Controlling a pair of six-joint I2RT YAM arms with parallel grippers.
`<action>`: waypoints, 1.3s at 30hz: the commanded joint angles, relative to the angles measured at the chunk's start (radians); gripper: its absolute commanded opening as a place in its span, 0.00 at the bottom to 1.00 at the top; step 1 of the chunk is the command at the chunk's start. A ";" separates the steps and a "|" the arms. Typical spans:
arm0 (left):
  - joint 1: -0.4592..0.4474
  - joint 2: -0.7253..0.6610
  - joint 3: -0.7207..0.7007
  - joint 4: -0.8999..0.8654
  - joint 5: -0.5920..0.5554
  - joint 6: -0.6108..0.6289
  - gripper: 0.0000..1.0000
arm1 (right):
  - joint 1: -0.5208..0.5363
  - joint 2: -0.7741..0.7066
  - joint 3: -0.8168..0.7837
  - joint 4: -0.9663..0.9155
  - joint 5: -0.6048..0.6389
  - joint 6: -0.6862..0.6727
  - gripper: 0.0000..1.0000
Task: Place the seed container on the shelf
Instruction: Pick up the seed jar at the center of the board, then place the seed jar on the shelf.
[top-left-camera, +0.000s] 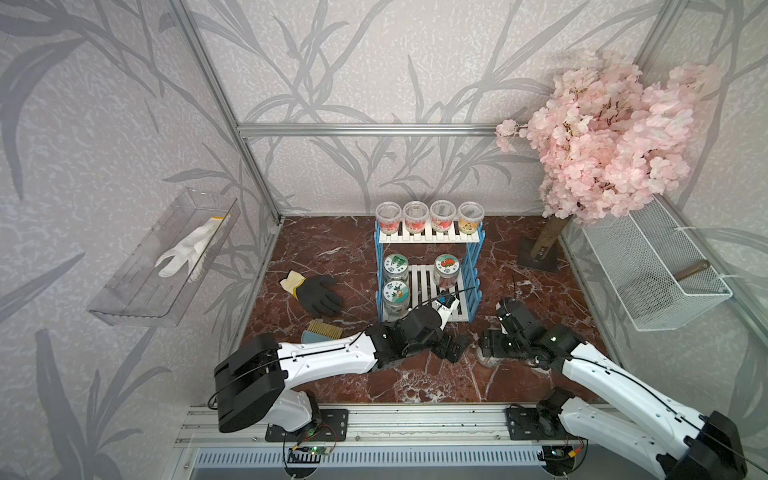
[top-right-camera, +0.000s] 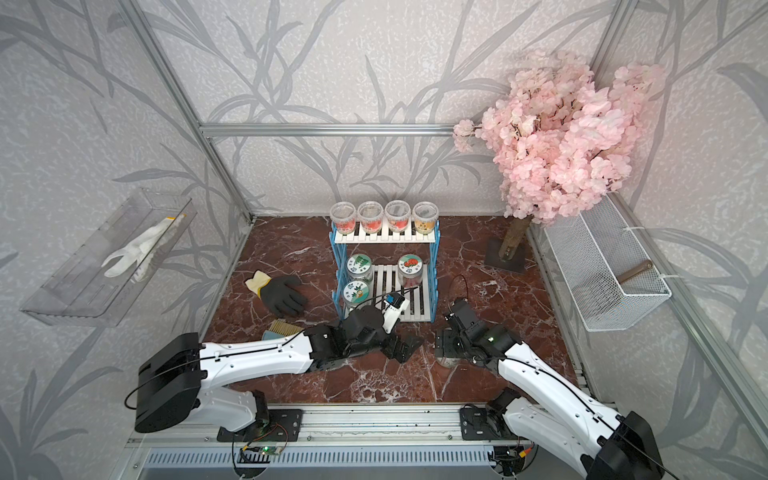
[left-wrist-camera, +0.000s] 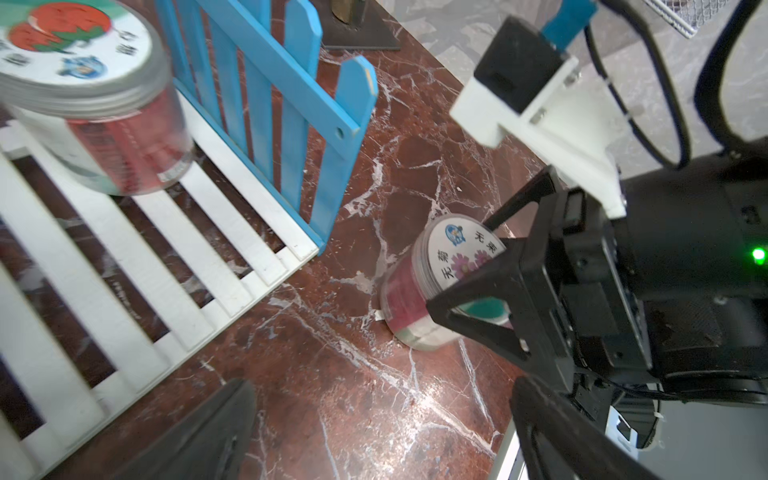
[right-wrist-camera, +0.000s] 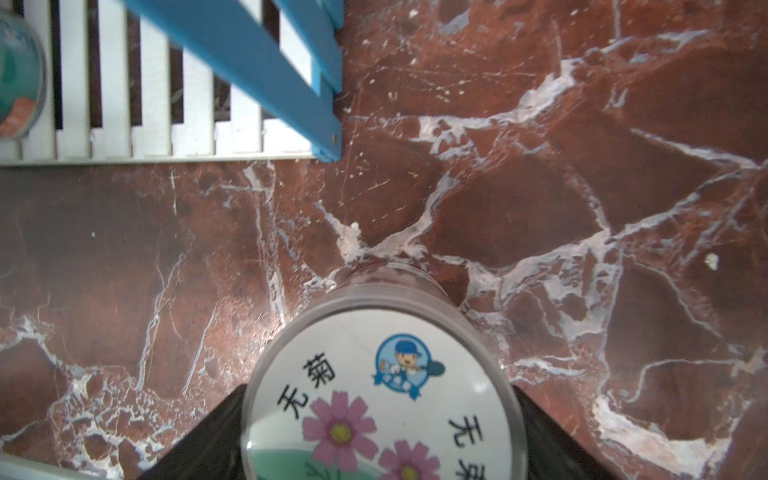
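The seed container (right-wrist-camera: 382, 386), a clear jar with a white lid showing pink flowers, stands on the marble floor just in front of the shelf's right corner. It also shows in the left wrist view (left-wrist-camera: 419, 291). My right gripper (right-wrist-camera: 380, 415) is shut on the seed container, its black fingers (left-wrist-camera: 469, 307) pressing on both sides of the lid. In both top views the arm hides most of the container. The shelf (top-left-camera: 428, 237) (top-right-camera: 384, 237) has white slatted tiers and blue picket sides (left-wrist-camera: 266, 95). My left gripper (left-wrist-camera: 382, 424) (top-left-camera: 451, 349) hangs open over bare floor, empty, beside the shelf's front edge.
Several jars line the top tier (top-left-camera: 428, 216), and three lidded jars stand on the lower tier (top-left-camera: 446, 270). A black glove (top-left-camera: 320, 293) and a brush (top-left-camera: 322, 330) lie left of the shelf. The pink blossom tree's base (top-left-camera: 540, 253), a wire basket (top-left-camera: 656, 270) and a clear wall tray (top-left-camera: 166, 257) line the sides.
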 joint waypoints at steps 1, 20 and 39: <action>-0.003 -0.082 -0.058 0.002 -0.127 -0.017 1.00 | 0.085 0.006 0.038 -0.009 0.071 0.053 0.86; 0.009 -0.519 -0.356 -0.107 -0.417 -0.073 1.00 | 0.441 0.347 0.307 0.118 0.253 0.087 0.86; 0.160 -0.610 -0.413 -0.074 -0.133 -0.073 1.00 | 0.330 0.632 0.537 0.179 0.291 0.042 0.86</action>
